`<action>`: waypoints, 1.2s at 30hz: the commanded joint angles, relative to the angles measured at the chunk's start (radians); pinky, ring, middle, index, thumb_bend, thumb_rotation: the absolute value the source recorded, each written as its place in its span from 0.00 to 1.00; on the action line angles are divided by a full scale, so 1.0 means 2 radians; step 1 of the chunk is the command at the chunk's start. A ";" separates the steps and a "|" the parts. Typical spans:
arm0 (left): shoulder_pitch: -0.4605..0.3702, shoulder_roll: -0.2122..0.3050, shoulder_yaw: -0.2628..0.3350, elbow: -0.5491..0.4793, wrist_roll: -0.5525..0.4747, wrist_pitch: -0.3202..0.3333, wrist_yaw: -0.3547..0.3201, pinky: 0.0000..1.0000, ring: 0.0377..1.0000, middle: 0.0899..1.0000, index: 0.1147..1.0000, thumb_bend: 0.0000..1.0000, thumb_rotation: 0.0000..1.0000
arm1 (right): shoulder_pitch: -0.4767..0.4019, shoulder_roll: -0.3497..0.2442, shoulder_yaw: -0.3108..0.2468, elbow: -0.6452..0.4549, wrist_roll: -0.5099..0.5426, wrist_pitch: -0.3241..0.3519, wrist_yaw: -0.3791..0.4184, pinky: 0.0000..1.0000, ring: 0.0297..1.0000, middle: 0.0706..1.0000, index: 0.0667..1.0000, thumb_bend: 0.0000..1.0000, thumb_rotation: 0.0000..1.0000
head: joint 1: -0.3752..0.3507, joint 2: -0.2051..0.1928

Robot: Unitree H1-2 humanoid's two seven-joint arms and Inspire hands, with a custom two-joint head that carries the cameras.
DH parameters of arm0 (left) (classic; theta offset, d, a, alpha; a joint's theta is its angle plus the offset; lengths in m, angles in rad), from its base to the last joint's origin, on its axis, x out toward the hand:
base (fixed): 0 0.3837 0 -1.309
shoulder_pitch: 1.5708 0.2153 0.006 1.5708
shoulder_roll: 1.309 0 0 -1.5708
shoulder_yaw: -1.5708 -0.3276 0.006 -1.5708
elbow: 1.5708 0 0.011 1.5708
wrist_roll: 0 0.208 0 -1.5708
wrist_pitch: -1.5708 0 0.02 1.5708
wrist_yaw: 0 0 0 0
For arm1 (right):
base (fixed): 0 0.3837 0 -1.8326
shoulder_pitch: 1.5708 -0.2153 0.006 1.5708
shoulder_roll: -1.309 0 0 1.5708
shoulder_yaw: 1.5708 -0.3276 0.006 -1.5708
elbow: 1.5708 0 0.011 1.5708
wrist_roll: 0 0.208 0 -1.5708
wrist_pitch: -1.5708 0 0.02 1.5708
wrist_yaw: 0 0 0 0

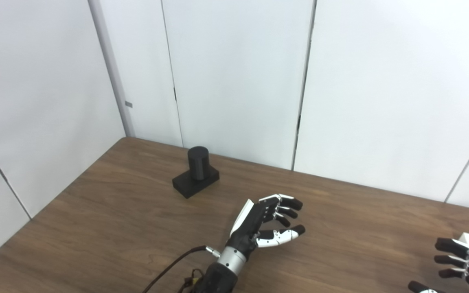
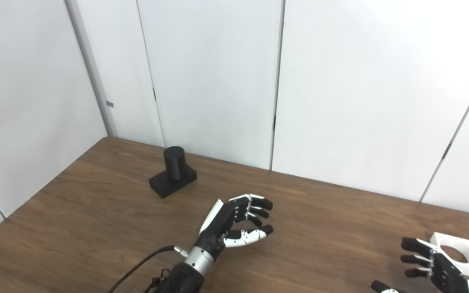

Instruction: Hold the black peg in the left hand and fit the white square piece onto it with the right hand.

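Your left hand (image 2: 234, 224) hovers open and empty over the bench (image 2: 96, 228), well short of the black peg (image 2: 173, 171) standing upright near the far left corner, while your right hand (image 2: 434, 266), fingers apparently spread and empty, sits just beside the white square piece (image 2: 468, 254) at the right edge.

This is looking like a lab test cell: plain white partition panels (image 1: 234, 73) are enclosing a bare wood-grain table (image 1: 96, 228) on 2 sides, and a cabled robot arm (image 2: 185, 272) is reaching over it, with no household furnishings showing.
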State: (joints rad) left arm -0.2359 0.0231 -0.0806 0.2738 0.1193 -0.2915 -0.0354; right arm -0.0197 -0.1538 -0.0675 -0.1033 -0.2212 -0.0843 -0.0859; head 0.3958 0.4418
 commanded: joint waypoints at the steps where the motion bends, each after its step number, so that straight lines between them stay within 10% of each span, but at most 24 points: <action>1: -0.009 -0.007 -0.004 0.004 0.003 -0.018 0.006 0.55 0.64 0.67 0.60 0.66 0.11 | -0.012 -0.003 -0.004 -0.021 -0.001 -0.002 -0.003 0.50 0.61 0.67 0.64 0.58 0.00 | -0.001 0.001; 36: -0.020 0.095 0.049 -0.151 0.013 0.126 -0.020 0.53 0.64 0.69 0.63 0.75 0.07 | -0.010 -0.011 -0.004 -0.029 0.003 0.008 0.008 0.48 0.60 0.66 0.63 0.58 0.00 | 0.011 0.005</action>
State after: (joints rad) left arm -0.2329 0.1975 0.0033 0.0193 0.1398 -0.0409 -0.0955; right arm -0.0181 -0.1686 -0.0675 -0.1286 -0.2167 -0.0475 -0.0671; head 0.4188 0.4510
